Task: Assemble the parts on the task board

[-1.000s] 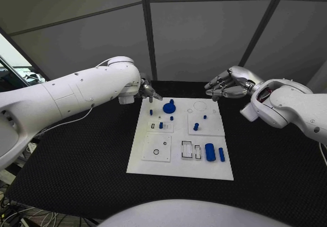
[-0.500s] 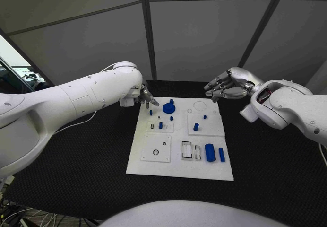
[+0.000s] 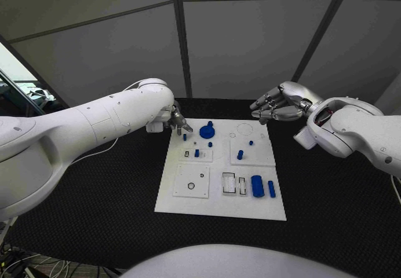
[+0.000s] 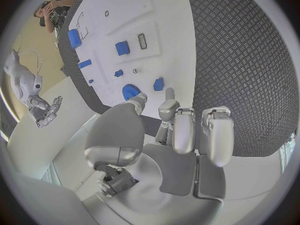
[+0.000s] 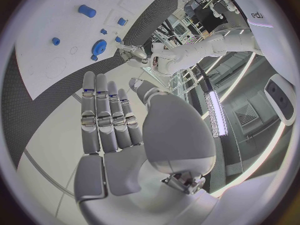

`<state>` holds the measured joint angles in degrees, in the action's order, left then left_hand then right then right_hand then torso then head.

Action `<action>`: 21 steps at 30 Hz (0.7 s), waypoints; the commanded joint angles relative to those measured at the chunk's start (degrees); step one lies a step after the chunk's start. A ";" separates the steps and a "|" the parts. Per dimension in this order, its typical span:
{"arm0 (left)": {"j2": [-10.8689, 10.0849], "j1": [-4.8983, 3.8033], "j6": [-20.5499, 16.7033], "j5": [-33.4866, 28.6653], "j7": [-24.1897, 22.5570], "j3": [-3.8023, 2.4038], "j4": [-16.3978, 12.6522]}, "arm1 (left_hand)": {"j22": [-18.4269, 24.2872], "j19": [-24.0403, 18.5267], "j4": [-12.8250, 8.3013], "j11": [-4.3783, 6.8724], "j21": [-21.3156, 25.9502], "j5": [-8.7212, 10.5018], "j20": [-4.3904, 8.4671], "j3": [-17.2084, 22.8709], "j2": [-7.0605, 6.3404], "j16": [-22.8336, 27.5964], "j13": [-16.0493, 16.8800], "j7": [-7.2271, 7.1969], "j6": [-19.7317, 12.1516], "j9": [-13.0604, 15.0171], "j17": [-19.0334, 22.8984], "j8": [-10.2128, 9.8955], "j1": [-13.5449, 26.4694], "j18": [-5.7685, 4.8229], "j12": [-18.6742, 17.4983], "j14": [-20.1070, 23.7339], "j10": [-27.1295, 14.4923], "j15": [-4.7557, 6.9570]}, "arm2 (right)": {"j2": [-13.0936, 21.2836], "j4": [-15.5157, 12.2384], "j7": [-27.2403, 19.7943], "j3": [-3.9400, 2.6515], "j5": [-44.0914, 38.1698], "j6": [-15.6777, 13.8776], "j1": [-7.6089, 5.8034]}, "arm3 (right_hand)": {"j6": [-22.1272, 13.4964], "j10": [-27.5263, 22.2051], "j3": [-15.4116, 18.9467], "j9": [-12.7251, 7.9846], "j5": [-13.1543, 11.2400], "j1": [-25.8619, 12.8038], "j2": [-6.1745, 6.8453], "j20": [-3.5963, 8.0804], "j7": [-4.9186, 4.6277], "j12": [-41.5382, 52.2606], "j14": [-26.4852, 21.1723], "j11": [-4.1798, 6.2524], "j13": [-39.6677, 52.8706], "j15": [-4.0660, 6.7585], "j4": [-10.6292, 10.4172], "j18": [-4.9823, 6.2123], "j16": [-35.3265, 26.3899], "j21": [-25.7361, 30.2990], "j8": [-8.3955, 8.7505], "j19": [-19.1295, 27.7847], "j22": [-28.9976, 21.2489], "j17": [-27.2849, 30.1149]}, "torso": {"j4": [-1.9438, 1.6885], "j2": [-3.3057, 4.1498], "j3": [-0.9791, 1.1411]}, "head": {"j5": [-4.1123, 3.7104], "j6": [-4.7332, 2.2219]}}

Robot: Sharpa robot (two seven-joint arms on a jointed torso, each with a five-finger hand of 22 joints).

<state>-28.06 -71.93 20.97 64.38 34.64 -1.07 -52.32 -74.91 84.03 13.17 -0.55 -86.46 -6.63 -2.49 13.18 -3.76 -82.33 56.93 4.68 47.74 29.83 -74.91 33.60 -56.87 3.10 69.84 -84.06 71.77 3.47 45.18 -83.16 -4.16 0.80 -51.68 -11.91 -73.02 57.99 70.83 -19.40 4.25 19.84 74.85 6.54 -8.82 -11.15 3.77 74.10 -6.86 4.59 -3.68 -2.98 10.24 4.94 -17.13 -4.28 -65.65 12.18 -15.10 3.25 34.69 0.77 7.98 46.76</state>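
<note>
Black table (image 3: 100, 202): both hands hover, fingers spread.

Head camera looking obliquely down at the black surface (image 3: 100, 191), taking in the whole task board (image 3: 221, 174) from moderate range. Left wrist camera sitting behind the left hand (image 4: 181, 130), facing along the board, close above its far end. Right wrist camera trailing the right hand (image 5: 109, 117), glimpsing the same board end farther off.

left hand (image 3: 177, 120) crowding task board (image 3: 215, 200) far-left corner, upright blue parts (image 3: 207, 131) beside, near edge open
</note>
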 commanded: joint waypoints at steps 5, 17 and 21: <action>0.12 0.03 1.71 -0.19 -0.79 -0.02 -0.06 | -10.86 4.18 -0.64 0.31 -0.36 -0.32 -0.16 -0.17 0.65 0.28 0.16 -0.16 0.81 0.16 -7.21 0.71 -2.14 -2.07 0.48 -3.65 0.26 -0.02 | -0.12 -0.08 -0.36 -0.05 -0.19 0.17 -0.12 | -0.11 -0.38 0.06 -0.03 0.20 -0.22 -0.30 -0.29 0.12 0.37 -0.31 0.04 -0.09 0.14 0.02 0.08 -0.36 0.35 0.12 0.02 -0.07 -0.05 | -0.02 0.00 0.00 | 0.04 0.11; 0.34 0.24 2.59 -0.19 -0.77 -0.02 0.05 | -10.91 4.19 -1.38 0.41 -0.37 -0.27 -0.09 0.12 1.37 0.29 0.11 -0.25 1.00 0.23 -7.20 0.96 -3.70 -2.07 0.51 -3.65 0.29 0.07 | -0.20 -0.04 -0.33 -0.05 -0.20 0.28 -0.12 | -0.11 -0.38 0.06 -0.03 0.20 -0.22 -0.30 -0.29 0.12 0.37 -0.31 0.04 -0.09 0.14 0.02 0.08 -0.36 0.35 0.12 0.02 -0.07 -0.05 | -0.05 -0.01 0.01 | 0.07 0.34; 0.33 0.28 2.23 -0.19 -0.84 -0.02 0.02 | -10.93 4.20 -1.61 0.43 -0.38 -0.30 -0.06 0.38 1.99 0.29 0.08 -0.27 1.03 0.25 -7.20 1.02 -4.28 -2.08 0.51 -3.65 0.29 0.09 | -0.23 -0.02 -0.31 -0.05 -0.20 0.33 -0.12 | -0.11 -0.38 0.06 -0.03 0.20 -0.22 -0.30 -0.29 0.12 0.37 -0.31 0.04 -0.09 0.14 0.02 0.08 -0.36 0.35 0.12 0.02 -0.07 -0.05 | -0.02 0.00 0.03 | 0.05 0.35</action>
<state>-27.79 -71.58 22.66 64.31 34.30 -1.07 -52.29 -74.91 84.02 11.84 -0.32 -86.68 -6.63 -2.48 13.60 -1.63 -82.33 57.04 4.49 48.33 29.99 -74.91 34.27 -60.66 3.09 70.12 -84.06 72.01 3.47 45.01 -83.10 -4.15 0.80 -51.76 -11.89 -73.02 57.99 70.83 -19.40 4.26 19.83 74.85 6.54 -8.82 -11.15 3.77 74.11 -6.86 4.60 -3.68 -2.98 10.24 4.94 -17.13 -4.28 -65.65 12.19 -15.09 3.21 34.69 0.78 8.07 47.11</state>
